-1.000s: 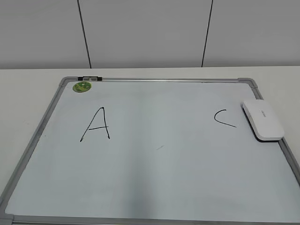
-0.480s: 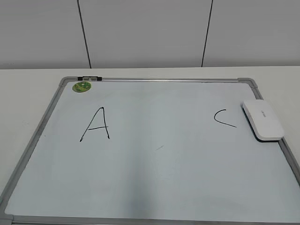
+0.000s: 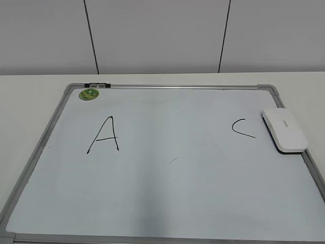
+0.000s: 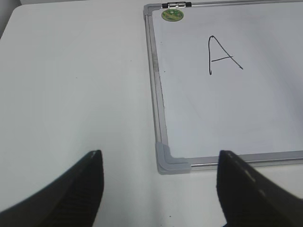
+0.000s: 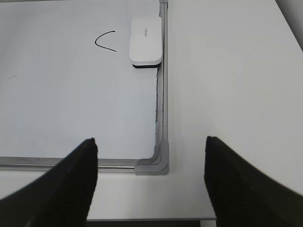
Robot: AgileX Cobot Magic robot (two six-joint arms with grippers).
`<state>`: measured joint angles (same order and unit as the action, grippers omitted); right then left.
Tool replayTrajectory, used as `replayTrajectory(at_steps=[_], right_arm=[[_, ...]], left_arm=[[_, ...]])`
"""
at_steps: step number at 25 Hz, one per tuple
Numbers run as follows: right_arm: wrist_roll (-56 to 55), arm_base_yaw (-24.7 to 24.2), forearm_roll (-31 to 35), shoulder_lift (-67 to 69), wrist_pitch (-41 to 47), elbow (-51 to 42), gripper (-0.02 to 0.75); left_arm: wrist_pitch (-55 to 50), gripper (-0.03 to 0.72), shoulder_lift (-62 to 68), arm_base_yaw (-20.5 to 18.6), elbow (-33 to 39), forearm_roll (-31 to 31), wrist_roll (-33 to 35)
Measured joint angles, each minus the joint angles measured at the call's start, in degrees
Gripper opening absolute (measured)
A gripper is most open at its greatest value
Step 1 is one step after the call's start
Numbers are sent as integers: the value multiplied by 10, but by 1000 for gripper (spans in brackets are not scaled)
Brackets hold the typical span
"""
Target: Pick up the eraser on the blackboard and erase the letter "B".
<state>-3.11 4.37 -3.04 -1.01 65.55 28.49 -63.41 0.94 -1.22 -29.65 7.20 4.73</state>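
Observation:
The blackboard point(image 3: 167, 168) is a white board with a grey frame lying flat on the table. The eraser point(image 3: 284, 129) lies flat on its right edge, beside the black "C" point(image 3: 242, 128); it also shows in the right wrist view point(image 5: 146, 41). A black "A" point(image 3: 104, 135) is on the left part. No letter "B" shows; only a faint short smudge point(image 3: 173, 160) marks the middle. My left gripper point(image 4: 158, 158) is open and empty above the board's near left corner point(image 4: 169, 158). My right gripper point(image 5: 150, 144) is open and empty above the near right corner point(image 5: 156, 165). Neither gripper shows in the exterior view.
A small round green sticker point(image 3: 89, 94) sits at the board's far left corner next to a black clip on the frame point(image 3: 96, 85). White tabletop surrounds the board point(image 4: 71, 85). A grey panelled wall stands behind point(image 3: 162, 35). The table's front edge shows in the right wrist view point(image 5: 151, 220).

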Motion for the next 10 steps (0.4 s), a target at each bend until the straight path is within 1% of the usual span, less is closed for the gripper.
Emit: replayTrajectory(at_steps=[10], right_arm=[[0,0,0,0,1,0,521]], left_arm=[[0,563,0,0,0,0,0]])
